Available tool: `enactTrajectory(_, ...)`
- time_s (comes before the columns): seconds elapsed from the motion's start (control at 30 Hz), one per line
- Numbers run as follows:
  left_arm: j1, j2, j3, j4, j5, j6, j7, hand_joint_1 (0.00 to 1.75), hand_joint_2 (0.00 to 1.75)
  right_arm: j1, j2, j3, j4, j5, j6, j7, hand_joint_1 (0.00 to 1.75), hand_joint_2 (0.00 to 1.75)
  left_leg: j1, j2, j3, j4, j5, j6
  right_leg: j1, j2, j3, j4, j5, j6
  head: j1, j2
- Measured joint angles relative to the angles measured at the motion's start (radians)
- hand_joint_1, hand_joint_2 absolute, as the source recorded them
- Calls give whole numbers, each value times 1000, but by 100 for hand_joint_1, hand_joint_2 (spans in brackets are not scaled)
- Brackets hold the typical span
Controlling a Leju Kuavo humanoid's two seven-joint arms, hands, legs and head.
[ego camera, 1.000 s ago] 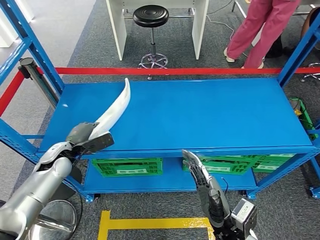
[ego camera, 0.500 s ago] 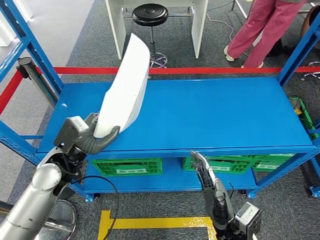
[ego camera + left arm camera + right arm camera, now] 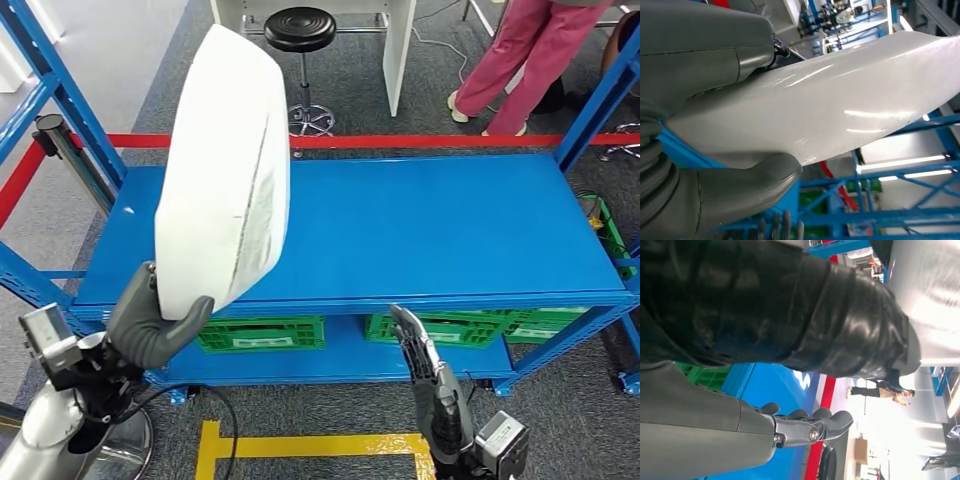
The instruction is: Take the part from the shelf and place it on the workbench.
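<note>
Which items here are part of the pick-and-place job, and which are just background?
Job:
white part, held up by the left hand
blue shelf it came from
right hand, holding nothing

Background:
green crates on the lower shelf level
black stool
red barrier tape
person in pink trousers
yellow floor marking

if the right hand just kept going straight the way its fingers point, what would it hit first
Probably the front edge of the blue shelf. The right hand is empty, fingers extended up and forward toward that edge, with the green crates just behind. Depth is unclear, so it might slip under the edge toward the crates.
</note>
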Motion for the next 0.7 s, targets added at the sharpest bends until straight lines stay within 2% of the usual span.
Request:
enactTrajectory(0.37,216,7,31,-96,59,-32,-58,175,175,12,-10,3,4,-16,-16,-2,0,0,0,0,-2,0,-1,0,0,0,0,0,-1,1,0,0)
enactTrajectory(0.57,257,4,37,-114,71,-30,-58,175,175,13,-12,3,6,-21,-14,-1,0,0,-4,0,-3,6,-4,6,-4,0,1,-3,1,5,0,0)
enactTrajectory(0.63,264,4,40,-118,75,-31,-58,175,175,12,-12,3,6,-21,-13,0,0,0,-6,0,-4,7,-5,9,-6,0,1,-5,3,9,0,0)
enactTrajectory(0.7,268,4,41,-123,77,-31,-58,175,175,12,-12,3,6,-21,-12,0,0,0,-4,0,-2,-3,2,18,-6,0,2,-10,5,16,0,0)
